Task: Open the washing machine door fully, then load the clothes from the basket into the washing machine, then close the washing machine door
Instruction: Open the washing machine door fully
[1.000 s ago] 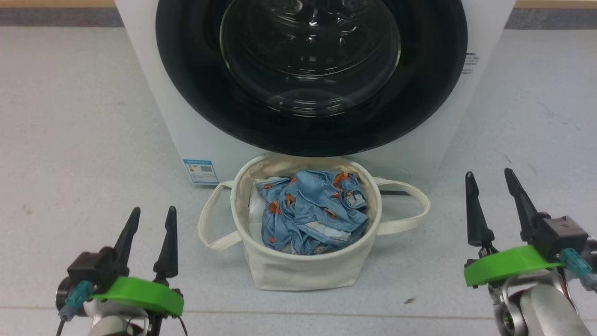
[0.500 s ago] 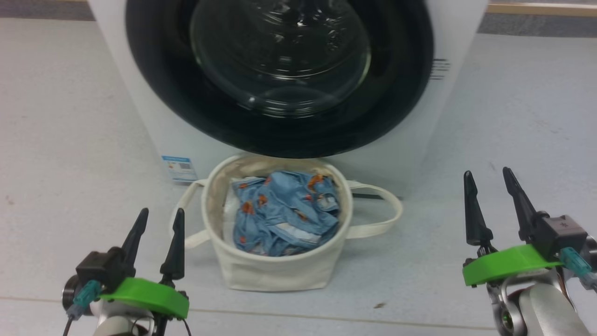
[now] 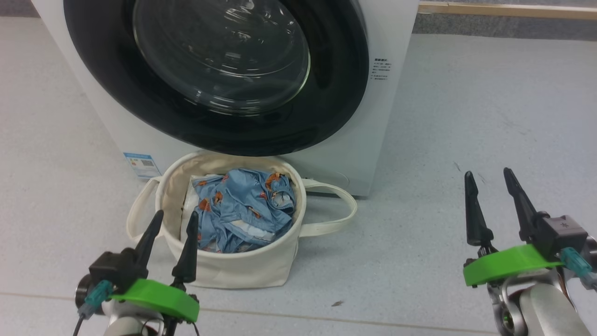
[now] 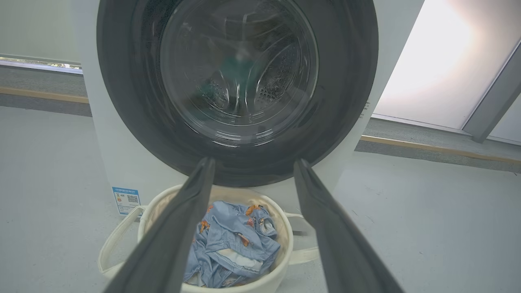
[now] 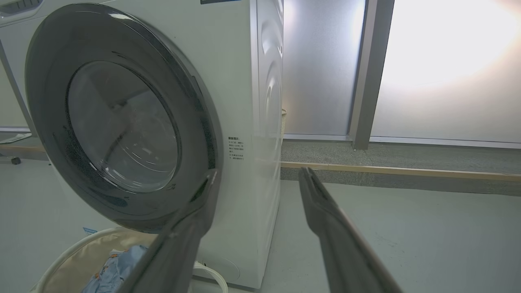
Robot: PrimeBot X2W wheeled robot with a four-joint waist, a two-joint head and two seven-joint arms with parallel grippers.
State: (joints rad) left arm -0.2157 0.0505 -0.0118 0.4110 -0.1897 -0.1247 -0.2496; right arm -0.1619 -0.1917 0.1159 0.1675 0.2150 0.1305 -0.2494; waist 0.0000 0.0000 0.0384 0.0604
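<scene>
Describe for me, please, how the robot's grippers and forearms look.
The left gripper and right gripper each carry two long, tapering black fingers above a bright green collar. A black block sits beside each, with a teal plug and thin cable. The forearm is pale and rounded.

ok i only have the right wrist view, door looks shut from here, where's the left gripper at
observer: the left gripper is open, low on the left in the head view. Its fingertips sit over the near left rim of the basket in that picture.
operator: whats in the basket, i just get a scrap of blue
observer: crumpled blue clothes with small orange prints. A white bundle is tucked against them on the left side.
operator: and can any view see inside the machine
observer: the left wrist view looks straight through the door. The perforated steel drum shows behind the glass.
</scene>
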